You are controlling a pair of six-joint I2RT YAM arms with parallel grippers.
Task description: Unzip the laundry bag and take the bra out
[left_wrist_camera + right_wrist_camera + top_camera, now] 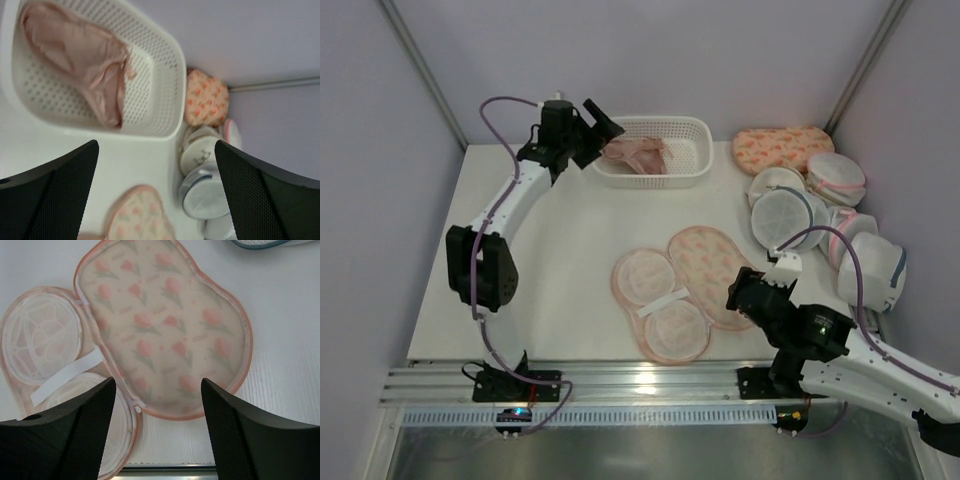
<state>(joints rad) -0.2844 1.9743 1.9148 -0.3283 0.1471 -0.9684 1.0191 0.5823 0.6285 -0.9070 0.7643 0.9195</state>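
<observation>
The laundry bag [165, 330] lay unzipped and spread flat on the counter [550, 260], its two halves splayed and its pockets showing nothing inside. The bra [85, 65] sat crumpled in the white basket [100, 131] at the far edge, so the task looked all but finished. The left hand [155, 145] hung just above and beside the basket, fingers spread wide and holding nothing, the bra lying just beyond them. The right hand [156, 390] hovered over the near edge of the bag's printed half, partly open and likewise empty, well apart from the bra.
</observation>
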